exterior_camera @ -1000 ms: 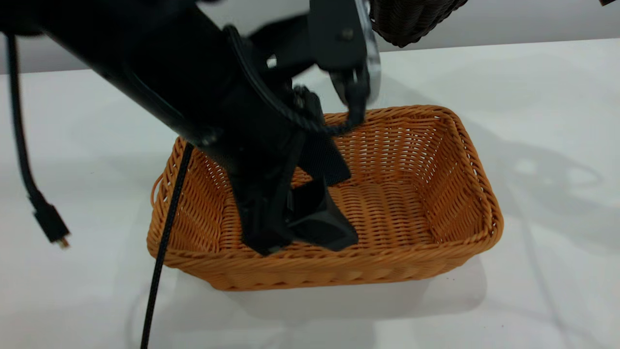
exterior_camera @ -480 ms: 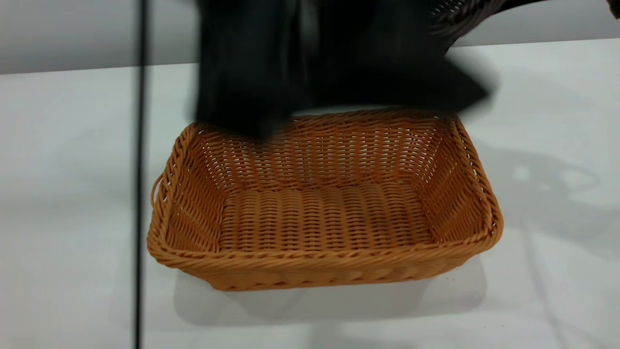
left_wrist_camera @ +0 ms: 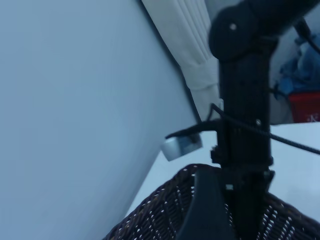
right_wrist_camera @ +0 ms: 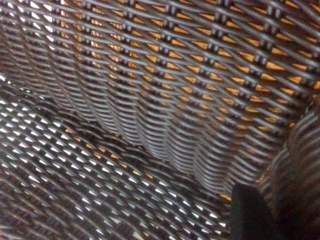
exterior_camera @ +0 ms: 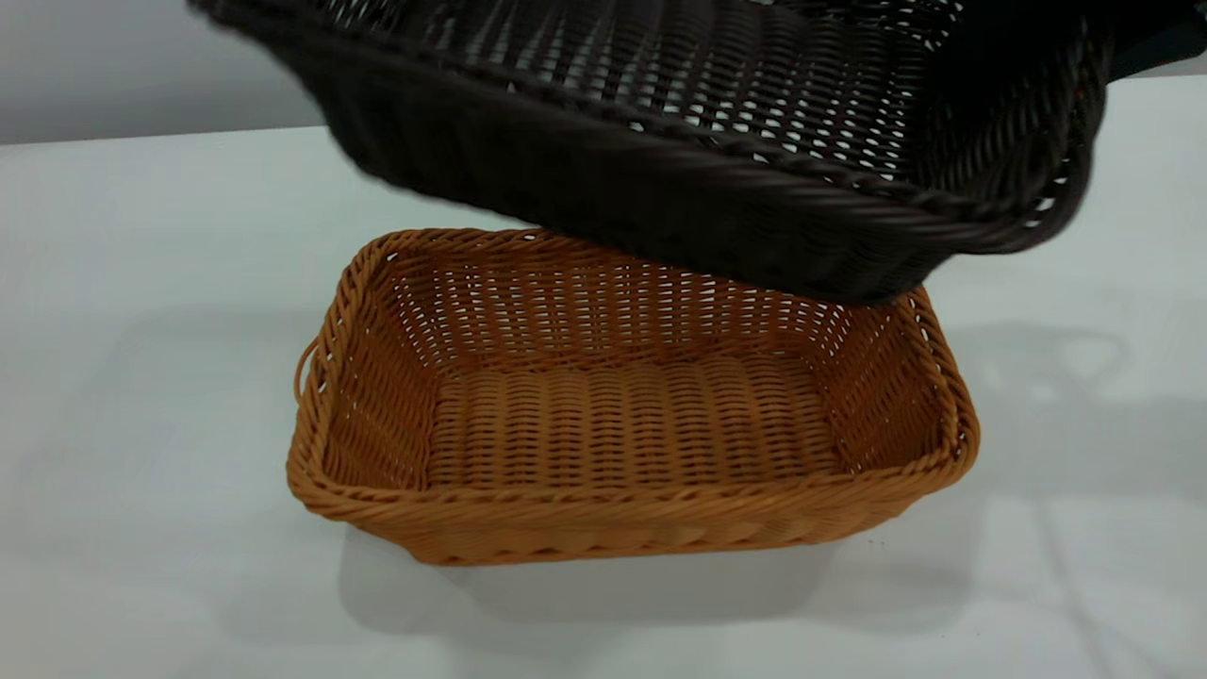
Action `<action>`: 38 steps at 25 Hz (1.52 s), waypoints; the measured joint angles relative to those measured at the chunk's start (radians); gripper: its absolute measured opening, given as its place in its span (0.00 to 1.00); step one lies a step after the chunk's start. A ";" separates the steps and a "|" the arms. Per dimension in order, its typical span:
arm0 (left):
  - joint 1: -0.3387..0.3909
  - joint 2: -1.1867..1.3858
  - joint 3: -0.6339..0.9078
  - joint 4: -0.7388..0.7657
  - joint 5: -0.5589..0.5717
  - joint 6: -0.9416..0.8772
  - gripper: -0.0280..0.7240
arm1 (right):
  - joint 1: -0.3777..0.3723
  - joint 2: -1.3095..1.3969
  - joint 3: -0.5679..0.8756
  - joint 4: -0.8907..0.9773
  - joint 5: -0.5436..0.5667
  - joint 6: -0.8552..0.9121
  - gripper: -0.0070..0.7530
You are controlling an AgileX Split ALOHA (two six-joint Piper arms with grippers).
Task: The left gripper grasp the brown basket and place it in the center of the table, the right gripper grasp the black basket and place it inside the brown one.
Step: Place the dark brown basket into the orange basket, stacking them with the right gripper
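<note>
The brown basket (exterior_camera: pixel 603 505) stands upright on the table (exterior_camera: pixel 141 377), near its middle, and holds nothing. The black basket (exterior_camera: pixel 660 179) hangs tilted in the air just above the brown basket's far rim, not touching it. My right gripper (right_wrist_camera: pixel 267 205) is shut on the black basket's wall, with one finger (right_wrist_camera: pixel 248 212) inside against the weave; orange shows through the weave (right_wrist_camera: pixel 165 65). My left gripper is out of the exterior view. Its wrist view shows a dark blurred part of it (left_wrist_camera: pixel 206 212) before the black basket (left_wrist_camera: pixel 160 215) and the right arm (left_wrist_camera: pixel 245 100).
A grey wall (exterior_camera: pixel 141 66) runs behind the table's far edge. White table surface lies on both sides of the brown basket and in front of it. The left wrist view shows a white ribbed panel (left_wrist_camera: pixel 187 45) and a red bin (left_wrist_camera: pixel 306 105) beyond the table.
My left arm has lifted out of the brown basket and left the exterior view. The black basket has swung in from the upper right to hang over the brown basket.
</note>
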 joint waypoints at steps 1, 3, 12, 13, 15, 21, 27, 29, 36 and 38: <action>0.000 0.000 0.000 0.000 -0.008 0.000 0.67 | 0.001 0.017 -0.030 -0.020 0.026 -0.008 0.28; 0.000 0.000 -0.001 0.000 -0.033 0.000 0.66 | 0.008 0.060 -0.088 -0.049 0.078 -0.013 0.28; 0.000 0.000 -0.002 0.004 -0.040 0.002 0.66 | 0.086 0.249 -0.278 -0.088 0.150 -0.032 0.28; 0.000 0.000 -0.002 0.004 -0.040 0.002 0.66 | 0.096 0.263 -0.278 -0.109 0.153 -0.032 0.28; 0.000 0.000 -0.002 0.004 -0.040 0.002 0.66 | 0.102 0.290 -0.281 -0.159 0.170 -0.031 0.28; 0.000 0.000 -0.002 0.004 -0.043 0.002 0.66 | 0.101 0.327 -0.283 -0.210 0.156 -0.002 0.28; 0.000 0.000 -0.002 0.004 -0.043 0.002 0.66 | 0.101 0.334 -0.283 -0.209 0.161 0.012 0.28; 0.000 0.000 -0.002 0.004 -0.043 0.002 0.66 | 0.101 0.334 -0.283 -0.205 0.161 0.030 0.28; 0.000 0.000 -0.002 0.004 -0.043 0.002 0.66 | 0.101 0.334 -0.283 -0.181 0.161 0.036 0.28; 0.000 0.000 -0.002 0.004 -0.043 0.002 0.66 | 0.101 0.334 -0.283 -0.183 0.161 0.039 0.28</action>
